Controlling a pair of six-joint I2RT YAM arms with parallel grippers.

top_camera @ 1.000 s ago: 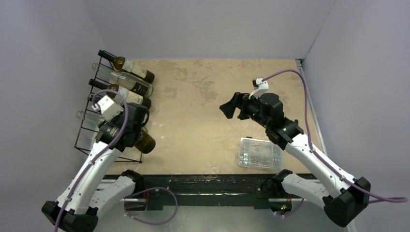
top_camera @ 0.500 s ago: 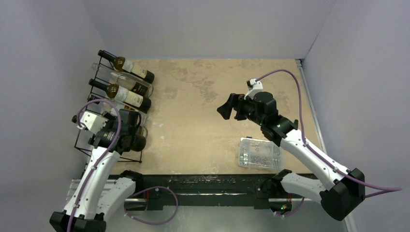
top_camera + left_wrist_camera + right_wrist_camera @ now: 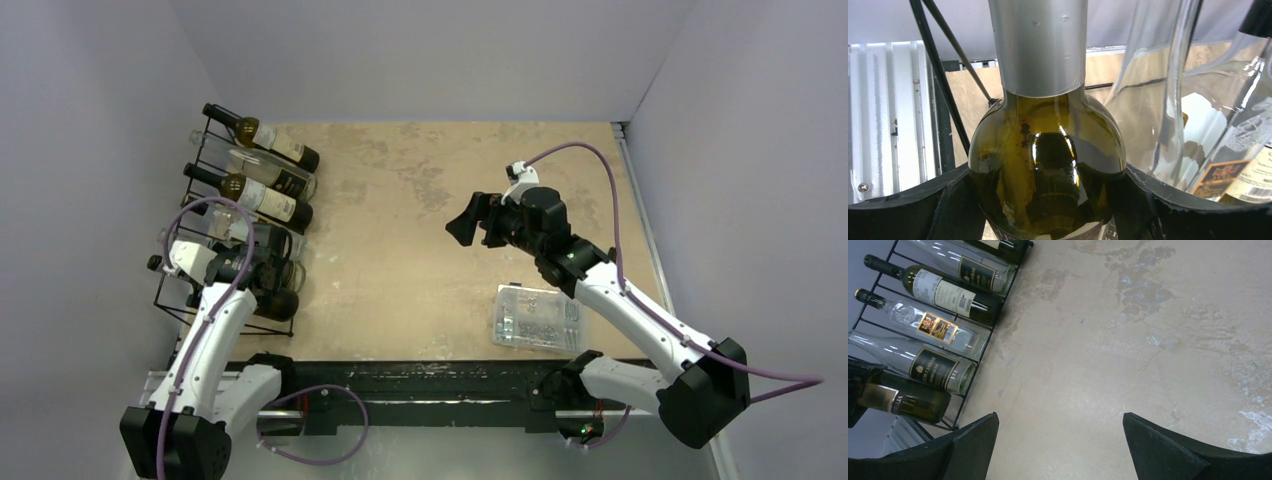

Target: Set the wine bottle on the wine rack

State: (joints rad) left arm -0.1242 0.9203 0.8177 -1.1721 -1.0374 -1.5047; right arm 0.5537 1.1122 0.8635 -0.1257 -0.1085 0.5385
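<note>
We see the wine bottle [image 3: 1048,150] as dark olive-green glass with a silver foil neck and a pale label near its base. It lies nearly flat at the near end of the wine rack [image 3: 175,290], neck toward the left wall and base toward the table's middle. The left gripper [image 3: 1048,200] clasps its shoulder on both sides. The rack is a black thin-wire frame with slanted cells, at the table's left edge.

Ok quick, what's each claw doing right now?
Left claw: closed around the wine bottle.
Right claw: open, holding nothing.
</note>
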